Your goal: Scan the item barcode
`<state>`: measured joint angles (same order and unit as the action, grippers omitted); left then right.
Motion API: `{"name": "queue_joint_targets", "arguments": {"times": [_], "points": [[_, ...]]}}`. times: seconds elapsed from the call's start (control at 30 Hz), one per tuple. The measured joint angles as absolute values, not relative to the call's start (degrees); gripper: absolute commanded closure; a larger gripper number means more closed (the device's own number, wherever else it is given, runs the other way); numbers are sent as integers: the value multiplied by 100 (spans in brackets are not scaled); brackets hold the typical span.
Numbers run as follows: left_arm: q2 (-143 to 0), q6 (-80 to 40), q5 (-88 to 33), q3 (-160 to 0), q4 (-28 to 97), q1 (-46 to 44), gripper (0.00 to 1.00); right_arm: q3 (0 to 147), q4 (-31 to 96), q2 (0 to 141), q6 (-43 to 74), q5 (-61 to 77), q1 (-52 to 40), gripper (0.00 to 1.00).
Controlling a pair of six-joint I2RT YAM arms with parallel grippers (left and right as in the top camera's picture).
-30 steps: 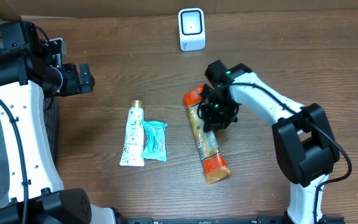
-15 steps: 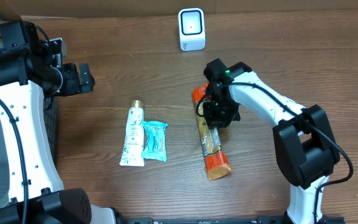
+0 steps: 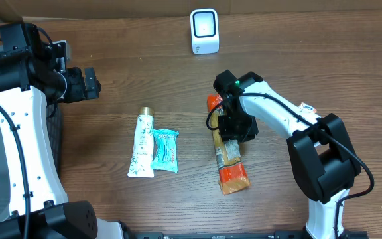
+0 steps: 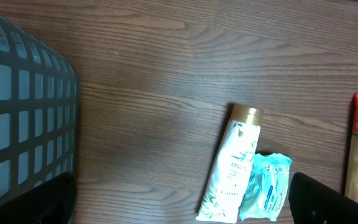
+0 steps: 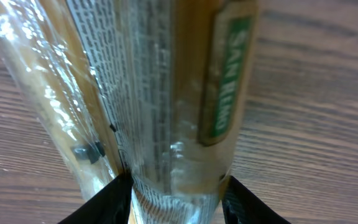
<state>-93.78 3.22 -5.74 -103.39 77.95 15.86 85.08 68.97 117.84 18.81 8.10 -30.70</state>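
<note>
Right wrist: right gripper (image 5: 176, 200) straddled the pasta pack (image 5: 166, 93); whether it gripped, I couldn't tell. Pack lay on table (image 3: 310, 53), near of scanner (image 3: 204, 30). Left gripper (image 3: 88, 83) wide, empty. I'd grip mid-pack, barcode toward scanner.

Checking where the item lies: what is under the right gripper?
A long clear packet with orange ends lies on the table beneath the right gripper. Its middle is hidden from overhead; the wrist view shows a green label there, no clear barcode.
</note>
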Motion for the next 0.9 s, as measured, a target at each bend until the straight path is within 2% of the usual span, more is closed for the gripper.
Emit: {"name": "queue_joint_targets", "arguments": {"times": [0.2, 0.23, 0.33, 0.4, 0.9], "points": [[-9378, 322, -574, -10339, 7795, 1586, 0, 8110, 6814, 11646, 1809, 1151, -3037, 54], [-9378, 322, -574, -10339, 7797, 1586, 0, 8064, 6810, 11631, 1800, 1205, -3037, 58], [-9378, 322, -574, -10339, 7795, 1586, 1, 7968, 6711, 11609, 1754, 1382, -3037, 83], [-9378, 322, -574, -10339, 7795, 1586, 0, 7950, 6663, 11585, 1708, 1494, -3030, 95], [-9378, 322, -574, -10339, 7797, 1586, 0, 7909, 6442, 11493, 1203, 2427, -2797, 96]]}}
